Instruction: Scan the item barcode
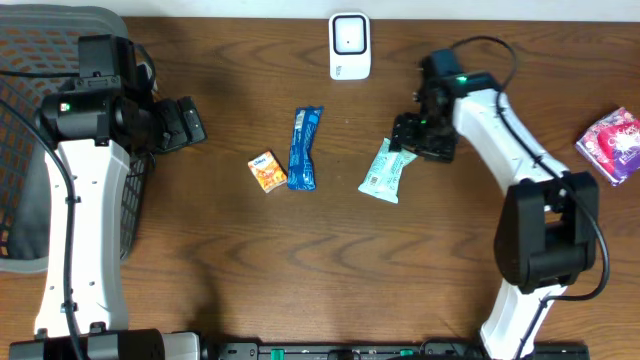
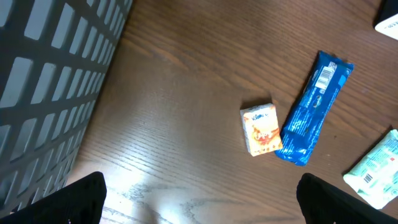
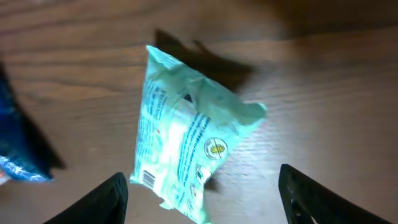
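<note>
Clearly, the left hand point(image 2: 202, 202) and right hand point(image 3: 202, 196) stand open, holding nothing; a crinkled mint packet point(image 3: 180, 143) lies on the wooden bench point(image 1: 300, 260), and a gridded basket point(image 1: 20, 110) sits at its left edge.

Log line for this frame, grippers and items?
left gripper open, beside dark mesh basket | right gripper open over mint-green plastic packet, lying on wooden table | white box-shaped scanner untouched

No legible wording; only barcodes on the blue wrapper point(image 2: 313, 111) and mint-green packet point(image 3: 183, 149).

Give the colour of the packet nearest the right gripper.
The packet is pale mint green; the right wrist view shows it best.
</note>
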{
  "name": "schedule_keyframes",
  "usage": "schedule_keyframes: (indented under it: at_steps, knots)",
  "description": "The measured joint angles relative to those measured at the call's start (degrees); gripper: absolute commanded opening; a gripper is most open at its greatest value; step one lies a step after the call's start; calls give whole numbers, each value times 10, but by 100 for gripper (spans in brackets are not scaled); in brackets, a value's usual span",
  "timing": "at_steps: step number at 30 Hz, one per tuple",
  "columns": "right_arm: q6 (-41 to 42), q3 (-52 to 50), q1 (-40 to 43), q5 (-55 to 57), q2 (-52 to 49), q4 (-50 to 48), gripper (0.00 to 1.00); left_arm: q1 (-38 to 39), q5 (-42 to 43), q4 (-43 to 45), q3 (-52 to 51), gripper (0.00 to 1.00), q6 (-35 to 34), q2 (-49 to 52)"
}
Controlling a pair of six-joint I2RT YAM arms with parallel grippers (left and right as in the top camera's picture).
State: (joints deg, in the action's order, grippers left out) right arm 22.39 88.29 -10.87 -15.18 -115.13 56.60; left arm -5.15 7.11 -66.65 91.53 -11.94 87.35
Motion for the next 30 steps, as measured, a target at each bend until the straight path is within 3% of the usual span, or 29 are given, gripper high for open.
schedule_keyframes:
  at_steps: [5, 7, 9, 10, 11, 12, 17, 20, 24, 30]
  knots:
    - [-17, -102, 10, -108, 0, -124, 71, 0, 0, 0, 0, 98, 0, 0]
    - [-10, -135, 10, -136, 0, -166, 62, 0, 0, 0, 0, 98, 0, 0]
    - [6, -166, 11, -166, 2, -219, 40, 0, 0, 0, 0, 98, 0, 0]
    - [9, -174, 11, -176, 4, -238, 18, 0, 0, 0, 0, 98, 0, 0]
    - [16, -190, 10, -177, 5, -277, 4, 0, 0, 0, 0, 98, 0, 0]
    - [16, -200, 10, -182, 5, -291, 1, 0, 0, 0, 0, 98, 0, 0]
    - [14, -202, 10, -195, 6, -292, 1, 0, 0, 0, 0, 98, 0, 0]
    - [5, -163, 8, -154, 6, -223, 1, 0, 0, 0, 0, 98, 0, 0]
    - [1, -76, -8, -13, 6, -109, 1, 0, 0, 0, 0, 98, 0, 0]
    - [4, 23, -80, 305, 9, -6, 1, 0, 0, 0, 0, 98, 0, 0]
